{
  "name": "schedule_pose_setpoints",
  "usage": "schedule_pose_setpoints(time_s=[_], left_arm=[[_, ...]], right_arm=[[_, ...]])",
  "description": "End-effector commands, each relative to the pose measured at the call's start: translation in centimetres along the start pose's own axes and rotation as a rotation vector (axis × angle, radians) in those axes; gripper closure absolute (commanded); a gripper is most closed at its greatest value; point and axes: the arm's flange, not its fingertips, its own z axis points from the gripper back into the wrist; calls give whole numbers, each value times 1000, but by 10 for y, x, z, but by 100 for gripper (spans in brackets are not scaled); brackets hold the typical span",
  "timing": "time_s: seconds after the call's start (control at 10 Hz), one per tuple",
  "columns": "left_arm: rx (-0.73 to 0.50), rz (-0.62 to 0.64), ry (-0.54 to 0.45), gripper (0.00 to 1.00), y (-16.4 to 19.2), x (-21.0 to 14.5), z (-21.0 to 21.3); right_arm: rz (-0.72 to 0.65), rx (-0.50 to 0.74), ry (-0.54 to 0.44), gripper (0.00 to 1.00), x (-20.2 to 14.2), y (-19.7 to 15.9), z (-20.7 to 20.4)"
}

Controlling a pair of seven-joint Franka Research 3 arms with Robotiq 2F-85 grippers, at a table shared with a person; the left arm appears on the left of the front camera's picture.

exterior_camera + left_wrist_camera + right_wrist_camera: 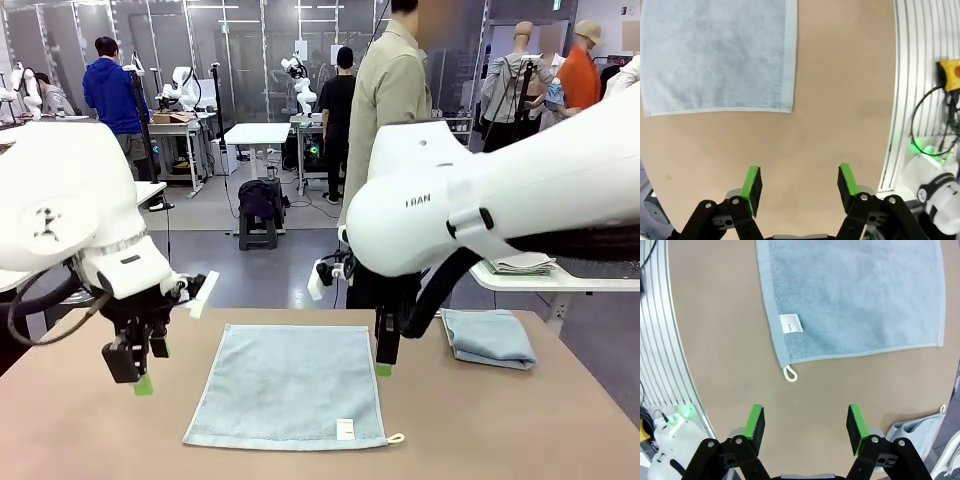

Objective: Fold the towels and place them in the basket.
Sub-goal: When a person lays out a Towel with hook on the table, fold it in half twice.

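**Current step: start of fold, first towel**

1. Left claw (136,376): jaws set wide, holding nothing. It hangs above the bare tan bench (70,430), clear of the cloth. In the left wrist view the left claw (800,182) points down at the bench (840,110). The nearest towel corner lies ahead of its fingertips, well apart from both green pads (751,186).

2. Flat light blue-grey terry towel (288,385): spread open and unfolded on the bench, between the two claws. It carries a small white label (345,428) and a pale corner loop (396,438), both at the corner nearest the robot on the right claw's side. The towel (715,55) shows no fold line.

3. Right claw (383,366): jaws set wide, empty. It stands just beside the towel's right edge; it is not touching the cloth. In the right wrist view the right claw (806,422) is over bare bench, with the towel (860,290), label (791,323) and loop (789,373) just ahead of its fingertips.

4. Second blue-grey towel (490,336): lies folded on the bench, to the outer side of the right claw, apart from it.

**Assessment:** folding of the flat towel has not begun.

**Next move requires:** each claw to descend onto a towel corner on its own side, close on a single cloth layer, then lift both corners together and carry them across to the opposite edge.
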Motion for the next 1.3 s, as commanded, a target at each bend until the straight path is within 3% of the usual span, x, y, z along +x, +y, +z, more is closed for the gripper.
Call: schedule_pose_setpoints(time_s=[0.0, 0.5, 1.2], left_arm=[[83, -3, 33, 22, -12, -5, -21], [62, -31, 86, 22, -7, 10, -79], [82, -58, 44, 22, 20, 18, -132]], right_arm=[[69, -36, -16, 17, -1, 10, -23], [90, -14, -53, 17, 12, 26, -61], [131, 58, -31, 17, 4, 30, -101]])
